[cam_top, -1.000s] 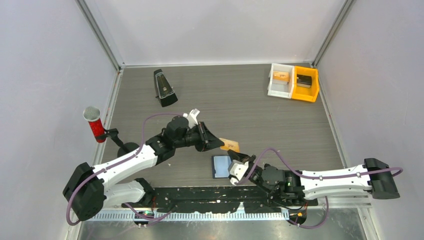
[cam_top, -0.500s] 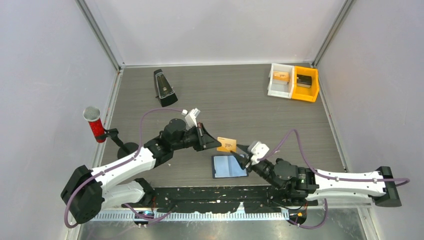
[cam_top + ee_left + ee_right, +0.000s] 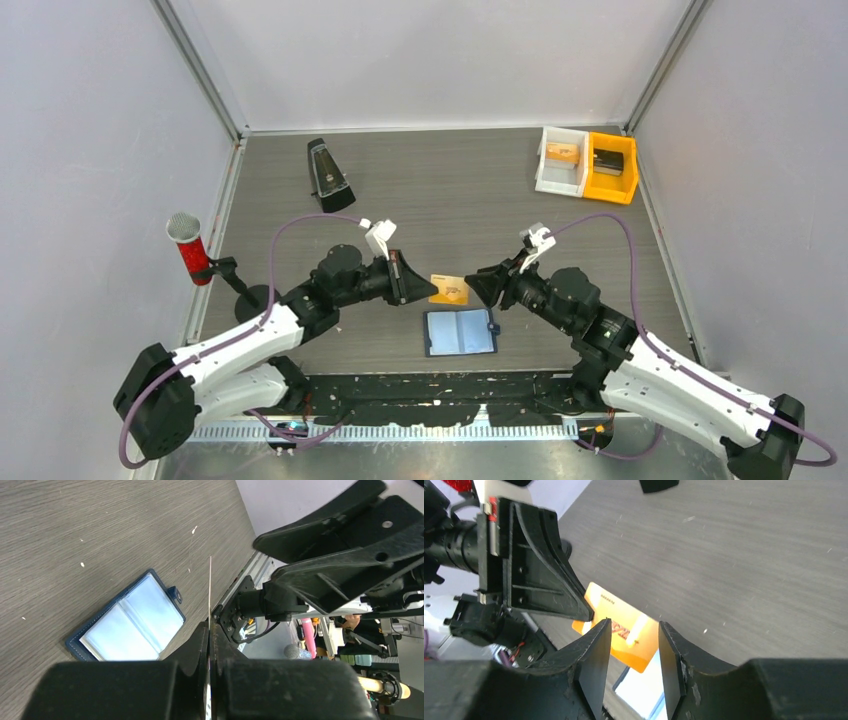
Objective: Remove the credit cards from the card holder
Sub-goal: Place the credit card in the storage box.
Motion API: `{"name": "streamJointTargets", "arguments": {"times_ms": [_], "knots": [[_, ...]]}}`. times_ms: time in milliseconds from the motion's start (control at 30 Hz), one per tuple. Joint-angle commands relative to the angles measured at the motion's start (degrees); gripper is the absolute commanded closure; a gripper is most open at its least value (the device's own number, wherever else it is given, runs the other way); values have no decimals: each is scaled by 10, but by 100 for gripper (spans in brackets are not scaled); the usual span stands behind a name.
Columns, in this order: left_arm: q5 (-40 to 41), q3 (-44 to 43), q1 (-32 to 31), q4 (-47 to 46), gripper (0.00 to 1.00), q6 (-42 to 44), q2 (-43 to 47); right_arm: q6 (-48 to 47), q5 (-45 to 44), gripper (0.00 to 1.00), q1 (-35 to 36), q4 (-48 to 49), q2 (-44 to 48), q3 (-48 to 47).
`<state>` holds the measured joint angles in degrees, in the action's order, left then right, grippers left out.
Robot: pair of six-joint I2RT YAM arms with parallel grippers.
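An orange-yellow credit card (image 3: 450, 290) hangs above the table, and my left gripper (image 3: 422, 290) is shut on its left end. The left wrist view shows this card (image 3: 210, 587) edge-on as a thin line running out from the shut jaws of the left gripper (image 3: 211, 630). My right gripper (image 3: 478, 286) is open and points at the card's right edge from close by. In the right wrist view the card (image 3: 624, 622) lies just beyond the open right gripper (image 3: 634, 630). The navy card holder (image 3: 460, 332) lies open flat on the table below both grippers, its pale blue inside (image 3: 127, 622) facing up.
A black metronome (image 3: 328, 176) stands at the back left. A red microphone (image 3: 188, 250) stands by the left edge. A white bin (image 3: 560, 160) and a yellow bin (image 3: 612, 168) sit at the back right, each with an item inside.
My right gripper let go of the card, opened, and swung up to the right of the card. My left gripper closed on the card. The card holder now lies spread flat.
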<state>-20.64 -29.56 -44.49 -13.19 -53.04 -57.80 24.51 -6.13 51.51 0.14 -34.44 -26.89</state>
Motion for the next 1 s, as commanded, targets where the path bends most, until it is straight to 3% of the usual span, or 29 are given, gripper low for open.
{"name": "streamJointTargets", "arguments": {"times_ms": [0,233,533,800,900,967], "knots": [[-4,-2,3,-25,100,27,30,48,120,53,-41,-19,-11,-27],[74,39,4,-71,100,-15,94,198,151,43,-64,145,-5,71],[97,43,4,-86,100,-38,143,258,184,41,-69,291,-54,92],[95,55,4,-119,100,-59,133,270,187,62,-73,338,-66,99],[94,50,4,-110,100,-60,129,269,185,87,-75,336,-65,95],[88,49,4,-112,100,-55,126,267,182,94,-76,336,-57,92]]}}
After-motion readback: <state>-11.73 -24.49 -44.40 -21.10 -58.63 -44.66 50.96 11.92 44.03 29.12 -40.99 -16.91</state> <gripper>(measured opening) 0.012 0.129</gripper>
